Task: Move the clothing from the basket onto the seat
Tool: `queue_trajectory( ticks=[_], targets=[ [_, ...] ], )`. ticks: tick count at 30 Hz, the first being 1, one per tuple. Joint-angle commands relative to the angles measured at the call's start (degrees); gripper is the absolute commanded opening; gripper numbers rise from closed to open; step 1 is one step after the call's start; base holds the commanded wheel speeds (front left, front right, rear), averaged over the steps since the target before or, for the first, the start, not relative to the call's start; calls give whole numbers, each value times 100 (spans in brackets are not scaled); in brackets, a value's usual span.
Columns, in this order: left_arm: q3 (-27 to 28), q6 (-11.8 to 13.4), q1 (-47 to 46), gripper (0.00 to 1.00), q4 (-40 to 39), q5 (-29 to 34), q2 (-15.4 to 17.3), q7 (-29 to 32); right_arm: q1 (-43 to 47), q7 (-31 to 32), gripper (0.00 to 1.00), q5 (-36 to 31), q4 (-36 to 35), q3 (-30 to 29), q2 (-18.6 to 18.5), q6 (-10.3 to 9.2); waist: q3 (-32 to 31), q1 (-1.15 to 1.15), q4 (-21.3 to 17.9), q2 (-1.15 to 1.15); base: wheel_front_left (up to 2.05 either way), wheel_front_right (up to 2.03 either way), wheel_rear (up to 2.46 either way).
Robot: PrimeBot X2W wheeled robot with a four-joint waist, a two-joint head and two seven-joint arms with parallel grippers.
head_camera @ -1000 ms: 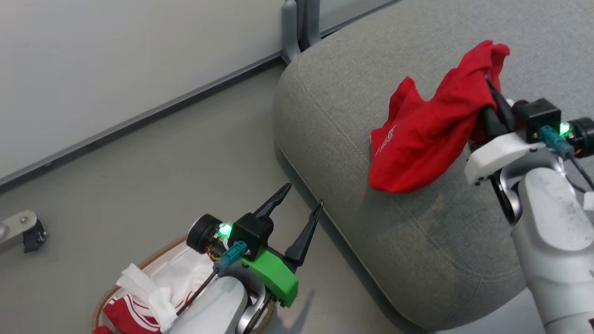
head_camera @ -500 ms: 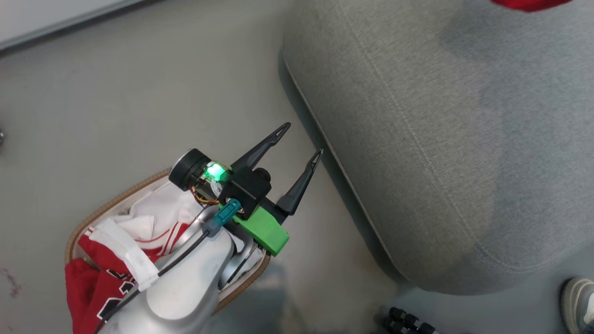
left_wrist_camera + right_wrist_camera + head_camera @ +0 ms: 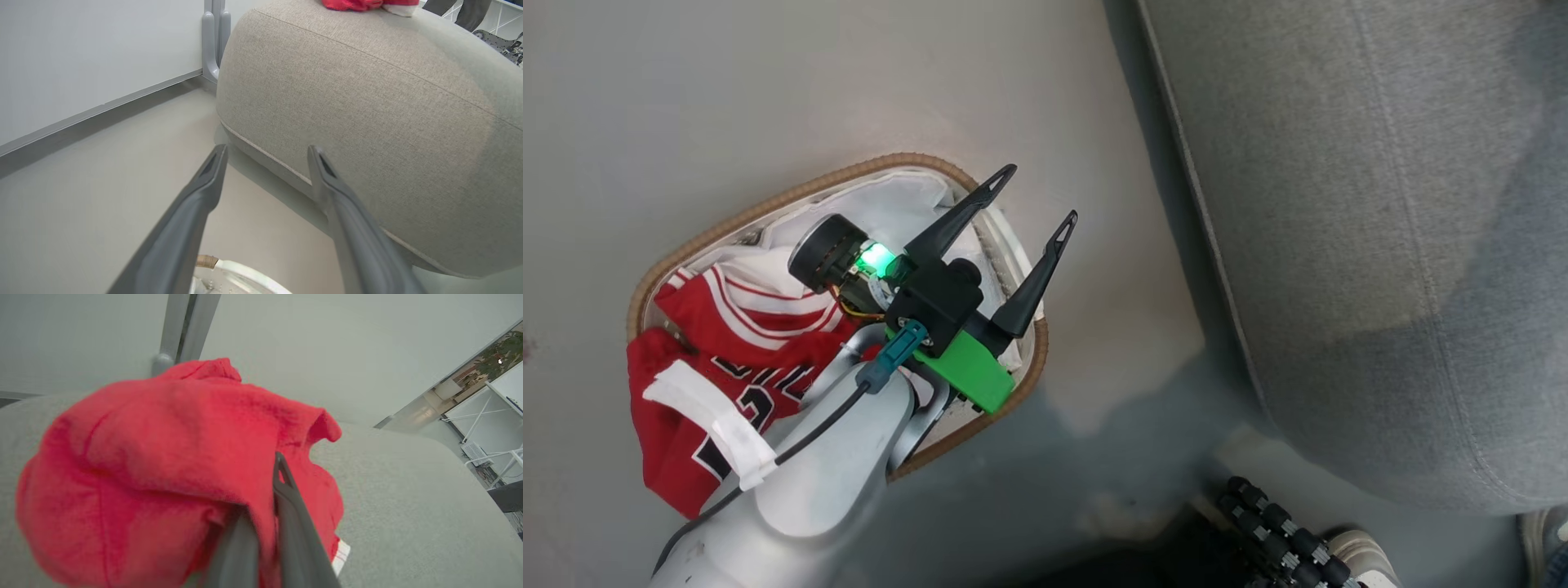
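Bare floor [image 3: 1111, 269] between basket [image 3: 768, 200] and seat [image 3: 1339, 245]

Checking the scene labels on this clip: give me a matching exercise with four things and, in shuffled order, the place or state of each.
Things:
1. left gripper
2. right gripper
3. basket
4. numbered jersey

Places or states:
A. on the floor beside the seat
B. shut on red cloth over the seat
C. open, holding nothing
D. in the basket, spilling over its rim

Pairs: 1-C; 2-B; 3-A; 4-D
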Motion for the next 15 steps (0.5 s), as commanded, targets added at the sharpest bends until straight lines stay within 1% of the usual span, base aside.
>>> queue_trajectory(
  ticks=[1, 6, 8, 9, 15],
  targets=[
    [25, 28, -36, 100, -1, 15, 25, 3, 137, -12, 0, -39, 24, 3, 19, -8, 320, -1, 306, -1, 0, 0, 0],
    [47, 17, -7, 100, 37, -11, 63, 3, 510, -7, 1, -19, -16, -1, 218, -8, 198, -1, 271, -1, 0, 0, 0],
    [62, 14, 13, 100, 45, -28, 67, 3, 639, -7, 41, 16, -93, 2, 294, -8, 102, -1, 258, -1, 0, 0, 0],
    [76, 11, 29, 100, 50, -34, 68, 3, 704, -7, 100, 27, -150, 25, 325, -7, 32, -1, 255, -1, 0, 0, 0],
    [196, -4, 194, 100, 114, -103, -77, 3, 1118, -7, 100, -13, -345, 49, 275, -8, -513, -1, 347, -1, 0, 0, 0]
  ],
)
